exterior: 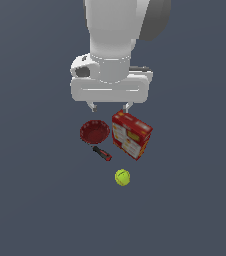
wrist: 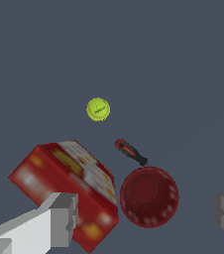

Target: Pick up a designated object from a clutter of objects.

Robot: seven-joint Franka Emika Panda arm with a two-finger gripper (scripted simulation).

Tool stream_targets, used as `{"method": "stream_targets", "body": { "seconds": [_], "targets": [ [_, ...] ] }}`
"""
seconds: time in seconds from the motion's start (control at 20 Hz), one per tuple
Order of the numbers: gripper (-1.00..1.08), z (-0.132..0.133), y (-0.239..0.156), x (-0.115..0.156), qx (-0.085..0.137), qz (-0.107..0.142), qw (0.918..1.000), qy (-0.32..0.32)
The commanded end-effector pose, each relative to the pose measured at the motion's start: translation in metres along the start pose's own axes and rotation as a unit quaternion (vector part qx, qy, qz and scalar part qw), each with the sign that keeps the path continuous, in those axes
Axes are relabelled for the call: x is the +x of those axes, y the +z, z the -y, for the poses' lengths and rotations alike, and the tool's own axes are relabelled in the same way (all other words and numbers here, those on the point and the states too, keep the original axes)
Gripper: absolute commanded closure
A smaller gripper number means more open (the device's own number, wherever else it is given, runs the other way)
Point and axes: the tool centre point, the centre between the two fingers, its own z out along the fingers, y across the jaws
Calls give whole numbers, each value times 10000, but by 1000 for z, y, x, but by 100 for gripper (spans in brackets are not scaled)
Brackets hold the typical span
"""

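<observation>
The dark red bowl (exterior: 94,132) is round and shallow with a ribbed rim and lies on the grey floor. It also shows in the wrist view (wrist: 149,197). The red-and-yellow box (exterior: 130,135) stands close beside it on the exterior view's right. The small red-and-black tool (exterior: 102,153) lies just in front of the bowl, and the yellow-green ball (exterior: 122,177) lies farther forward. My gripper (exterior: 109,106) is open and empty, hanging above the gap between bowl and box. In the wrist view one finger (wrist: 59,218) overlaps the box (wrist: 69,184).
The tool (wrist: 131,152) and ball (wrist: 98,109) also show in the wrist view. The floor around the four objects is plain dark grey. The white arm (exterior: 116,45) fills the upper middle of the exterior view.
</observation>
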Motion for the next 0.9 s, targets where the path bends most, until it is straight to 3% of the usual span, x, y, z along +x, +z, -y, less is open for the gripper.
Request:
{"method": "stream_targets", "body": {
  "seconds": [0.0, 0.85],
  "targets": [
    [-92, 0, 0, 0, 0, 0, 10000, 0],
    [-92, 8, -8, 3, 34, -83, 9996, -273]
  ]
}}
